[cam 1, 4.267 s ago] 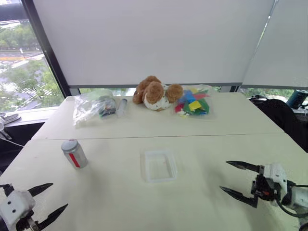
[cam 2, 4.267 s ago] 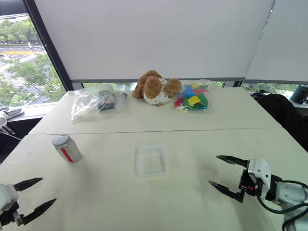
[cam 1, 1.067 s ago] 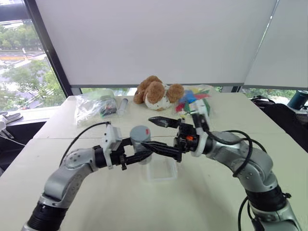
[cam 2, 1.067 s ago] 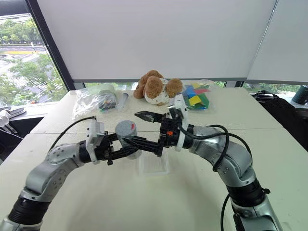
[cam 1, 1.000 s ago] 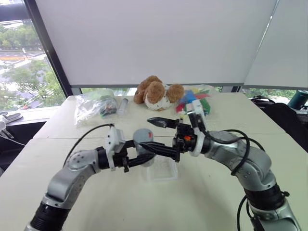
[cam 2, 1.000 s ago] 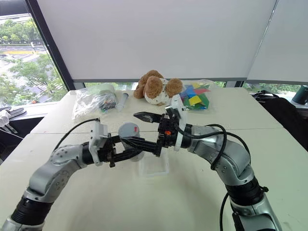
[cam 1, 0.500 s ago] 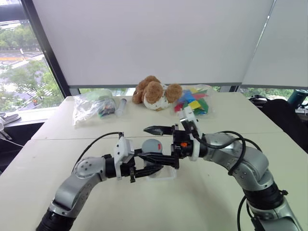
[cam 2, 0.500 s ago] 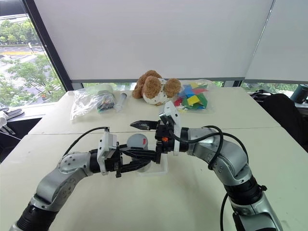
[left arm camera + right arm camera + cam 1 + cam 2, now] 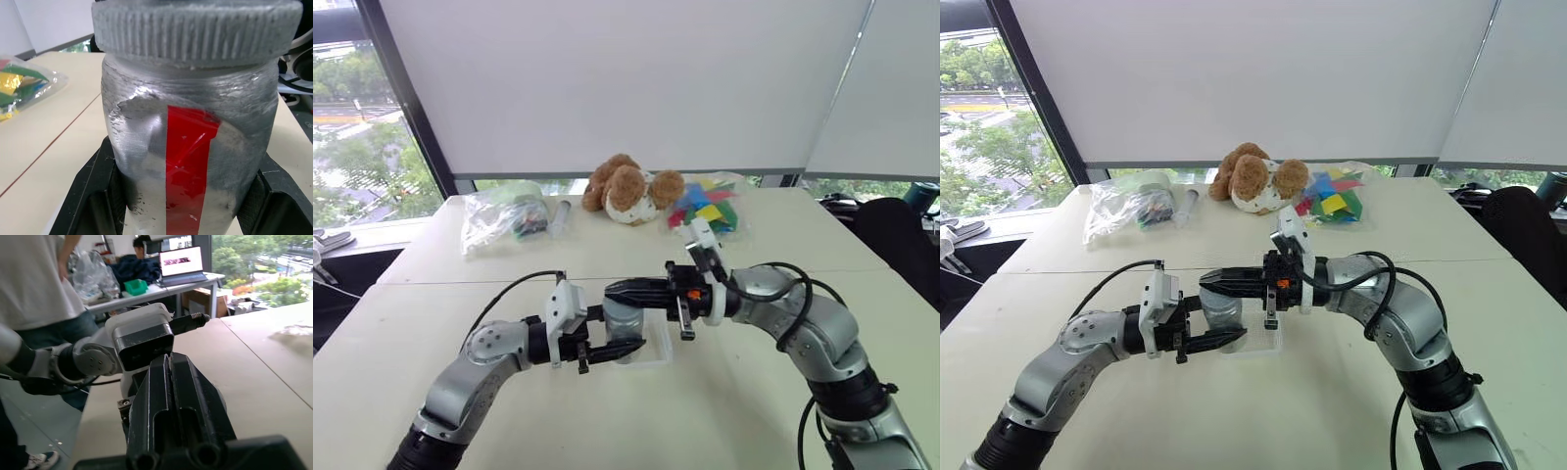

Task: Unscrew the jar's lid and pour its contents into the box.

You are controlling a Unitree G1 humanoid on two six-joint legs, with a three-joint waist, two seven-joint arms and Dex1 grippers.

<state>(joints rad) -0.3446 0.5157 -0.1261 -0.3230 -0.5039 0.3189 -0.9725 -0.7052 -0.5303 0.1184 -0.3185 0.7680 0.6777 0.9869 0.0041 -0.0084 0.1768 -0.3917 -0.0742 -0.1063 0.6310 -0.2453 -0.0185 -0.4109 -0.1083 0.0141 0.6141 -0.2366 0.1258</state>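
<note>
My left gripper [image 9: 623, 333] is shut on the jar [image 9: 625, 321], a silvery-grey cylinder with a red stripe [image 9: 188, 161], and holds it upright above the table. In the left wrist view its black fingers [image 9: 93, 196] press the jar's lower sides, and the ribbed lid [image 9: 195, 24] sits on top. My right gripper [image 9: 611, 290] is shut, its two fingers [image 9: 168, 382] pressed together with nothing between them. They lie level across the jar's top. The box [image 9: 1271, 339], a shallow clear tray, lies on the table just behind and below the jar. The contents are hidden.
At the table's far side are a brown teddy bear [image 9: 631, 189], a bag of coloured pieces [image 9: 707, 208], a clear bag [image 9: 504, 217] and a clear tube [image 9: 561, 215]. A person [image 9: 39, 279] stands beyond the table, near a desk with a laptop [image 9: 181, 262].
My right gripper's fingers, spread wide around the jar's top half a second ago, have closed together and now lie across it. The left gripper still holds the jar in place.
</note>
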